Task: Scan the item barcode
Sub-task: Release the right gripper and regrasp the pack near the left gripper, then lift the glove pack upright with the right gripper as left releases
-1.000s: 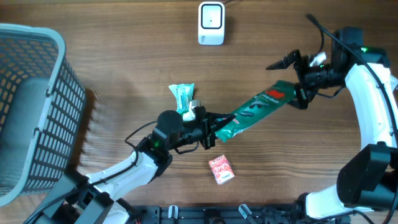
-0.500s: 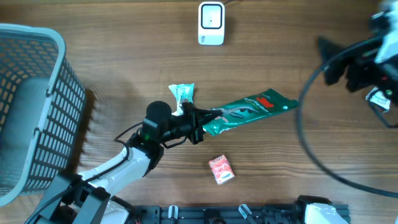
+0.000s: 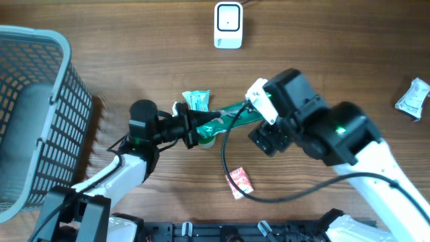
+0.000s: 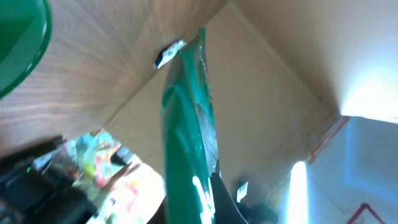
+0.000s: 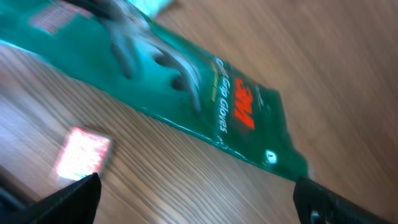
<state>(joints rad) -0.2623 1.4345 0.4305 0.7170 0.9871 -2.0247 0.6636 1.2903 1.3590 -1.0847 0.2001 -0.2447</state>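
Over on the left half of the table, my left gripper is clamped right down on the near end of the green glove pack; the left wrist cam shows the pack pinched and running away from the fingers; from the overhead it stretches off to the right at a slight angle, far end hidden under the right arm; right gripper is spread as wide as it goes with nothing in it, one fingertip at each bottom corner of its cam and the pack's printed face with the red logo beyond them; that view's blurry, so I can't tell if the pack touches the wood; white scanner sits at the far edge, well apart from the pack; teal packet just beside the left gripper, red packet nearer me, white packet far right, mesh basket far left.
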